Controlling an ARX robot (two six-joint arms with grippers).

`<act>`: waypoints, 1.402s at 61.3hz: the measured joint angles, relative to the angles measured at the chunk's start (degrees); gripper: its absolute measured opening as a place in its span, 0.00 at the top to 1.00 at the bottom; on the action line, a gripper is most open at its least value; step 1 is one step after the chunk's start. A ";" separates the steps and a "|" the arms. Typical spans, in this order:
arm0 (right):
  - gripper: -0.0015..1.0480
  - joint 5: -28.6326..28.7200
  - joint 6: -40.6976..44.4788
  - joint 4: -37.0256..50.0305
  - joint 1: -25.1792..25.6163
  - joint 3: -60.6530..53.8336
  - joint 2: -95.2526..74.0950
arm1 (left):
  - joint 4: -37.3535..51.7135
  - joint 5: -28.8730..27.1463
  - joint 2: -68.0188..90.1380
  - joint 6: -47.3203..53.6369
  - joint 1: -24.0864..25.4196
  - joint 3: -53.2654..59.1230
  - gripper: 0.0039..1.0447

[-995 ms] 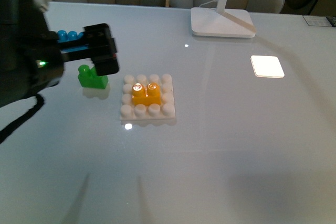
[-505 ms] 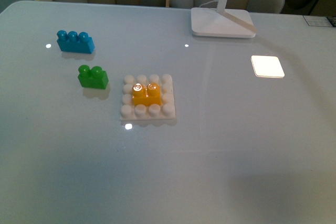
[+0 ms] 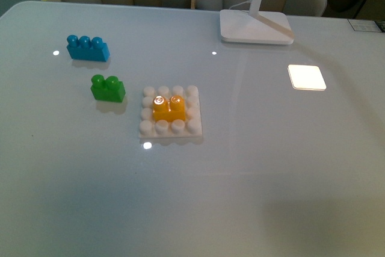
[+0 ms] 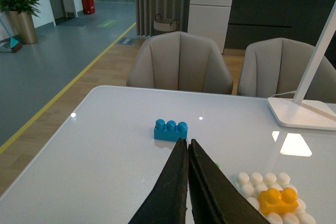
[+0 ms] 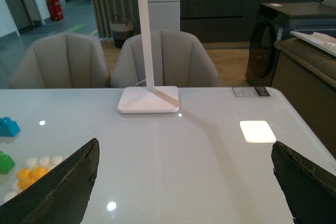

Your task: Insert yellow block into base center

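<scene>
Two studs show on top of the yellow block, which sits pressed onto the middle of the base, with white studs all around it. The base lies near the middle of the table. A green brick and a blue brick lie toward the far left corner. The left gripper has its fingers pressed together, holding nothing. The right gripper has its fingers wide apart.

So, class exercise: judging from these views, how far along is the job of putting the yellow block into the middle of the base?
Done: the yellow block sits on the base's central studs, white studs showing all round it. In hand: nothing. The left gripper is shut and empty, away from the block; the right gripper is open and empty. Left: seemingly nothing, though how firmly it is seated cannot be told.
</scene>
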State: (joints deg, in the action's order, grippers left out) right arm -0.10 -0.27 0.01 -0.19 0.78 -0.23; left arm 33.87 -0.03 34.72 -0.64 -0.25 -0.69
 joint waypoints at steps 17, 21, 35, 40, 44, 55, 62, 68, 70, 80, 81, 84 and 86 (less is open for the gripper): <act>0.08 0.00 0.00 0.00 0.00 0.00 0.00 | -9.66 0.02 -10.34 0.02 0.00 0.02 0.98; 0.08 0.00 0.00 0.00 0.00 0.00 0.00 | -11.47 0.02 -12.24 0.02 0.00 0.02 0.98; 0.08 0.00 0.00 0.00 0.00 0.00 0.00 | -17.20 0.02 -18.08 0.02 0.00 0.02 0.98; 0.08 0.00 0.00 0.00 0.00 0.00 0.00 | -18.73 0.02 -19.61 0.02 0.00 0.02 0.98; 0.08 0.00 0.00 0.00 0.00 0.00 0.00 | -20.13 0.02 -21.00 0.02 0.00 0.02 0.98; 0.08 0.00 0.00 0.00 0.00 0.00 0.00 | -22.91 0.02 -23.80 0.02 0.00 0.02 0.98; 0.08 0.00 0.00 0.00 0.00 0.00 0.00 | -28.13 0.02 -27.74 0.02 0.00 -0.02 0.98; 0.08 -0.02 0.00 0.00 0.00 0.00 0.00 | -33.48 0.04 -33.83 0.02 0.00 -0.02 0.98; 0.08 0.00 0.02 0.00 0.00 0.00 0.00 | -33.62 0.04 -34.07 0.02 0.00 -0.02 0.98; 0.08 0.00 0.00 0.00 0.00 0.00 0.00 | -33.79 0.02 -34.36 0.02 0.00 -0.02 0.98; 0.08 0.00 0.02 -0.02 0.00 0.00 0.00 | -33.79 0.02 -34.36 0.02 0.00 -0.02 0.98; 0.08 0.00 0.02 -0.02 0.00 0.00 0.00 | -33.79 0.02 -34.36 0.02 0.00 -0.02 0.98; 0.08 0.00 0.02 -0.02 0.00 0.00 0.00 | -33.79 0.04 -34.36 0.02 0.00 -0.02 0.98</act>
State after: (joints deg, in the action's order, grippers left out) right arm -0.10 -0.25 -0.01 -0.19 0.78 -0.23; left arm 0.08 0.01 0.36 -0.62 -0.25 -0.71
